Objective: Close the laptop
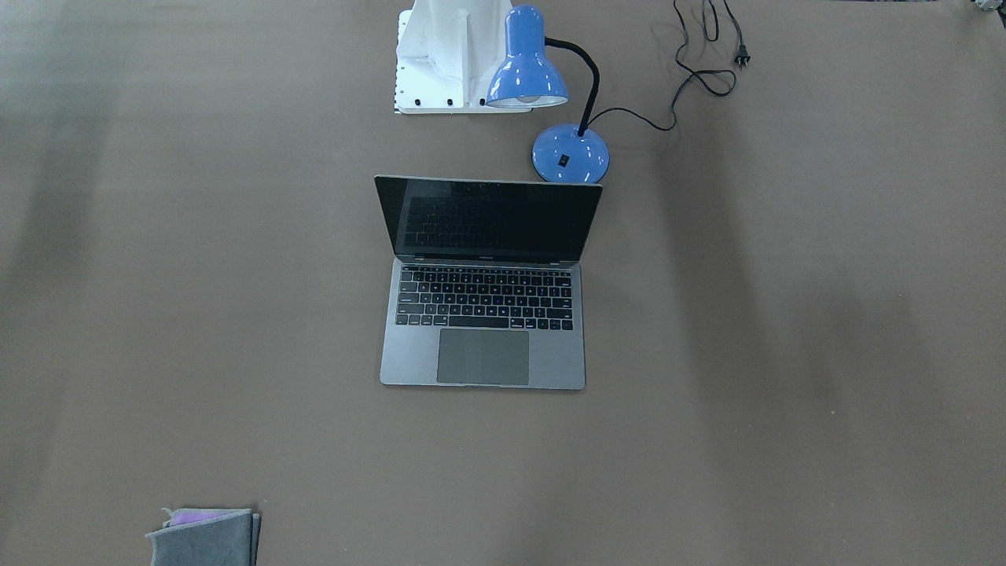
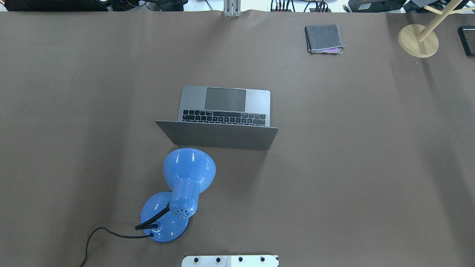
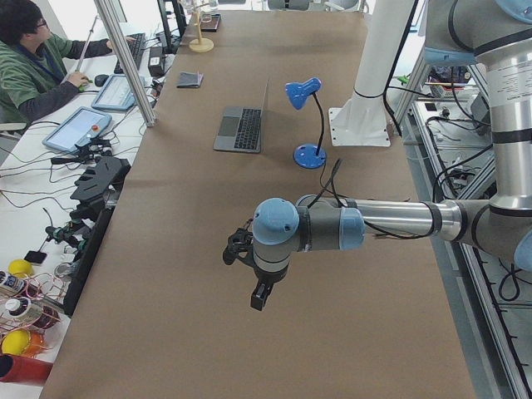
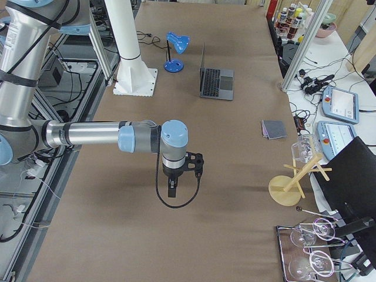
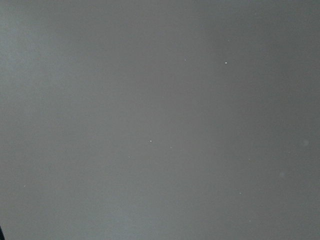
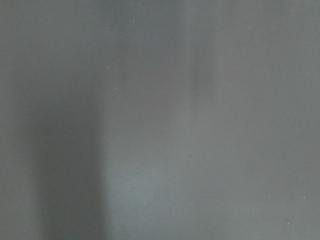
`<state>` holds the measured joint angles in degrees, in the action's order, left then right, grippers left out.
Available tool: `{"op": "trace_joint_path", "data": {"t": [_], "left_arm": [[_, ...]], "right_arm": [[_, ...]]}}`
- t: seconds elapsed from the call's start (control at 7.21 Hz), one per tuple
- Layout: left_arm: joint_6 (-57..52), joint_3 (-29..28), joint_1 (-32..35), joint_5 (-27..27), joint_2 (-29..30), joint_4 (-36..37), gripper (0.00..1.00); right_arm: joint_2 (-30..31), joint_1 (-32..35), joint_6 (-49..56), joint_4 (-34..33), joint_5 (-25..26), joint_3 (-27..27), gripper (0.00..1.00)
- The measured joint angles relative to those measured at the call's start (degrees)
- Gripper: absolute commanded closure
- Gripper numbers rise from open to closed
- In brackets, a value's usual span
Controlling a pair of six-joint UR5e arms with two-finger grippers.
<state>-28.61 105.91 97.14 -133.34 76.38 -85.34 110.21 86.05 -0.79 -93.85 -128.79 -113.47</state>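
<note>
Left gripper [image 3: 258,299], on the near arm at the robot's left end, hung above bare brown bench [image 1: 786,354], well apart from everything on it. Whether its jaws were open or closed could not be told from that side view. Right gripper [image 4: 171,191] hung likewise above bare bench at the opposite end, a cable looped beneath it, and the state of its jaws could not be told either (both wrist cameras showed only plain bench surface). Midway along the bench lay the laptop [image 1: 486,295], open, its dark screen facing the operators' side and the grey back of its lid turned toward the white robot pedestal [image 1: 440,55]. Nothing touched it. Just behind the lid's corner on the robot's left stood a blue desk lamp [image 1: 525,71], with its black cord [image 1: 707,75] trailing loose across the bench. A folded grey cloth [image 1: 206,538] with a purple edge lay near the operators' edge, on the robot's right.
</note>
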Motion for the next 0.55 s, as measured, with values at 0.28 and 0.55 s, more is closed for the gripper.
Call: {"op": "trace_joint_path", "data": {"t": [0.28,0.55], "left_arm": [[0.0,0.8,0.0,0.1,0.0,0.0,0.01],[0.0,1.2,0.0,0.3,0.0,0.0,0.01]], "right_arm": [[0.0,0.0,0.0,0.0,0.0,0.0,0.00],[-0.1,0.0,0.0,0.1,0.0,0.0,0.00]]}}
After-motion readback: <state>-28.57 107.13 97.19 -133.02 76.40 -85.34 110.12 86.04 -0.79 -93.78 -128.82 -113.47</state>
